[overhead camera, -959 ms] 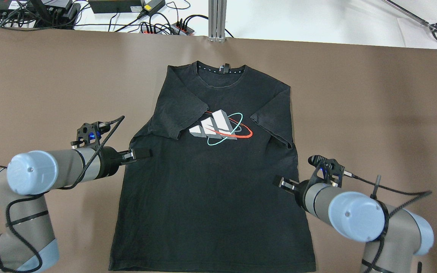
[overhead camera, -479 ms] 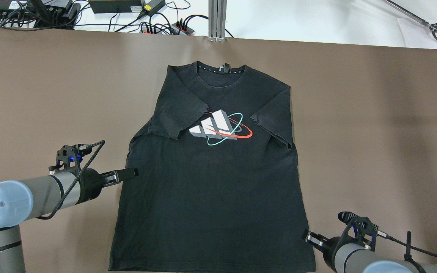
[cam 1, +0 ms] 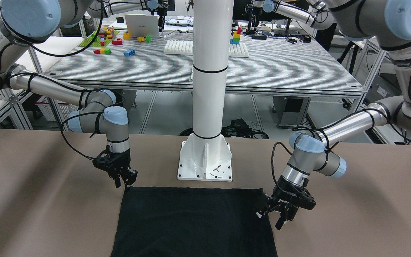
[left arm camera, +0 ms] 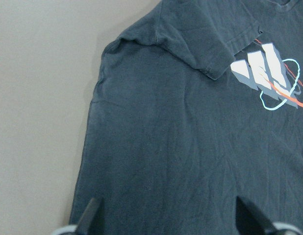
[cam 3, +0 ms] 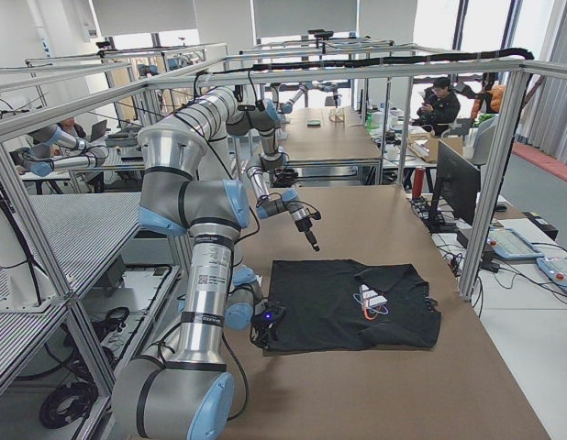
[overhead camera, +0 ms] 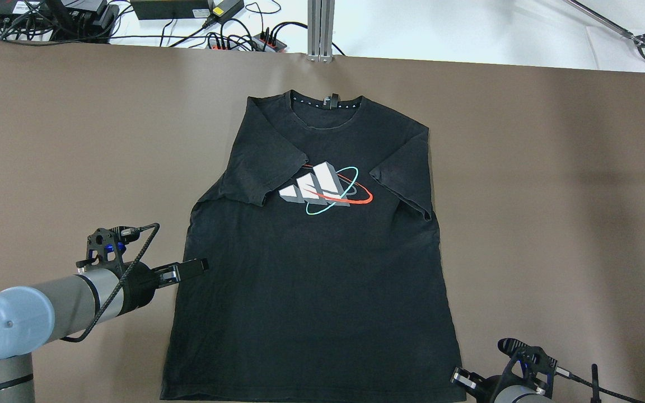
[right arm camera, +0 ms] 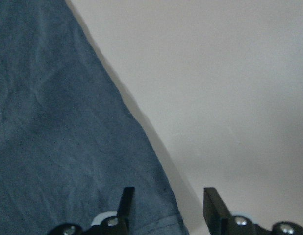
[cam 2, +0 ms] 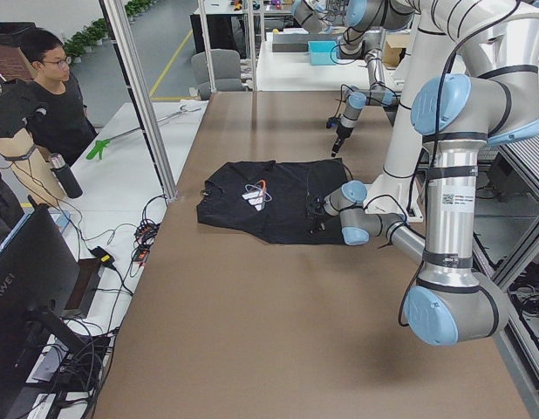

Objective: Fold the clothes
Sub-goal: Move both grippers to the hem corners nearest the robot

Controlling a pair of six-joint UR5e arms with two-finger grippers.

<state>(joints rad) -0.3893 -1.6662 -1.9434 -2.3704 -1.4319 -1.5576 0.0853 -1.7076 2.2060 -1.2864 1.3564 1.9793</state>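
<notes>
Shirt (overhead camera: 311, 268) lies flat and print-up on the table (overhead camera: 552, 168), collar away from the robot, both sleeves folded in over the chest. I see the left gripper (overhead camera: 189, 266) at the shirt's left side edge, fingers spread wide over the cloth. The right gripper (cam 1: 125, 182) is at the near right hem corner, fingers apart, the shirt's edge running between them, nothing pinched.
</notes>
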